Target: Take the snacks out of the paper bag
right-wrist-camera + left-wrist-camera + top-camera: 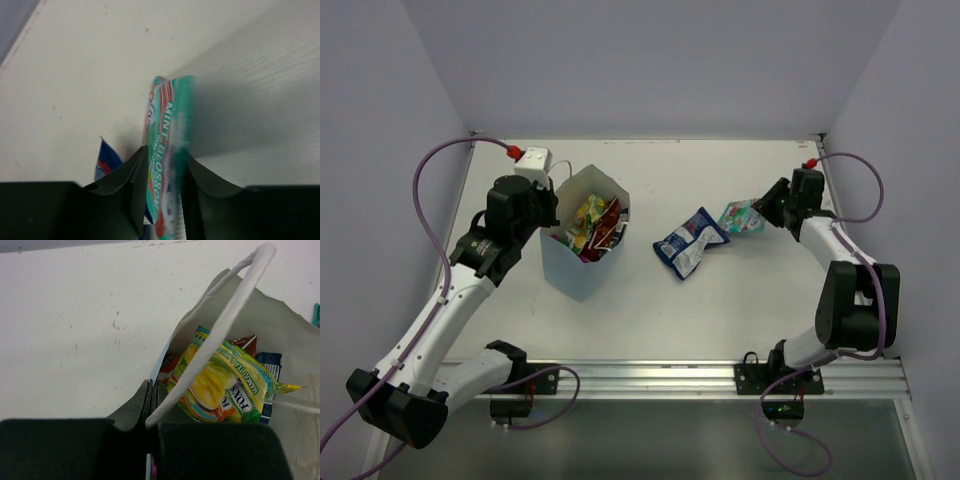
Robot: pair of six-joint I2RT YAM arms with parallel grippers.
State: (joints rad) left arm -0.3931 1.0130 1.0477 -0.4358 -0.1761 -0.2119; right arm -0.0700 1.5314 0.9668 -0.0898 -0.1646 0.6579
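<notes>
On the left half of the bench (pixel 720 310) the bag (pixel 582 270) stands upright, mouth open, white inside showing. Left end effector (pixel 152 390) sits at the bag's left rim, clenched on the white loop handle (pixel 220 335). The handle runs out from between the shut fingers and arches over the mouth.

Inside the bag:
- yellow-green packet (pixel 235 380) on top, lying across the opening
- red packet (pixel 610 222) just right of it, against the far-right wall
- a dark blue packet (pixel 270 365), edge only, mostly hidden under the yellow-green one

Right of the bag, near the middle of the bench, a blue-white packet (pixel 688 243) lies flat, well apart from the bag.

Just right of that, further back, is the teal packet (pixel 741 217), its near corner touching or overlapping the blue-white one; cannot tell which. Right end effector (pixel 763 212) is at the teal packet's right end. In the right wrist view the packet stands on edge between the two fingers, which are parted by about its width. Its right edge is blurred. Whether the fingers pinch it or sit loose around it: cannot tell.
</notes>
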